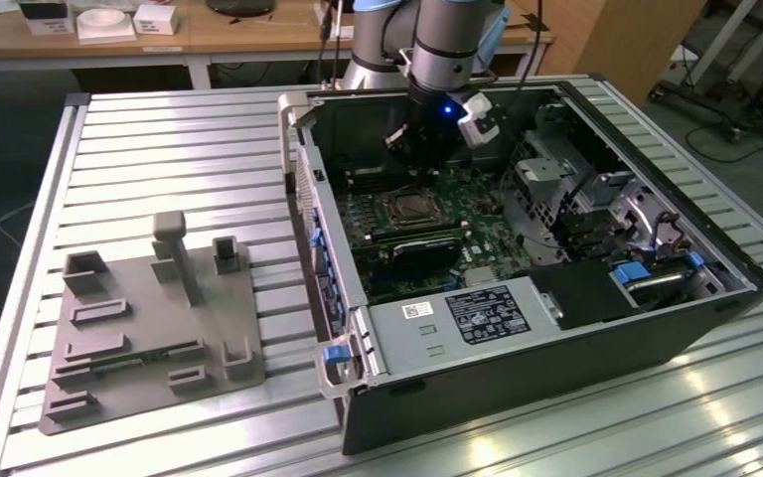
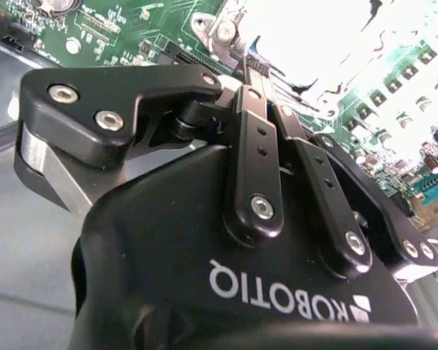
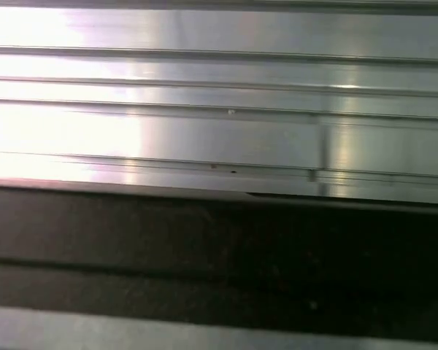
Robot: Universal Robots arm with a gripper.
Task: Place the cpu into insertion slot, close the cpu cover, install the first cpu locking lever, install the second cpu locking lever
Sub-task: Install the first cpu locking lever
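Note:
The insertion slot [image 1: 411,209] sits on the green circuit board inside the open computer case. A silvery square frame, the cpu cover [image 1: 412,202], lies flat over it. I cannot tell whether the cpu is under it. My gripper [image 1: 411,159] hangs inside the case just beyond the slot's far edge, a little above the board. In the second wrist view its black fingers [image 2: 250,95] are pressed together, pointing at bright silvery socket metal [image 2: 223,29]. Nothing shows between them.
The black case [image 1: 515,397] lies open on a slatted aluminium table [image 1: 156,149]. A labelled silvery grey box [image 1: 488,313], drive cages [image 1: 554,179] and cables crowd the case's right. A grey fixture plate [image 1: 156,328] lies on the exterior view's left. A desk [image 1: 223,35] stands behind.

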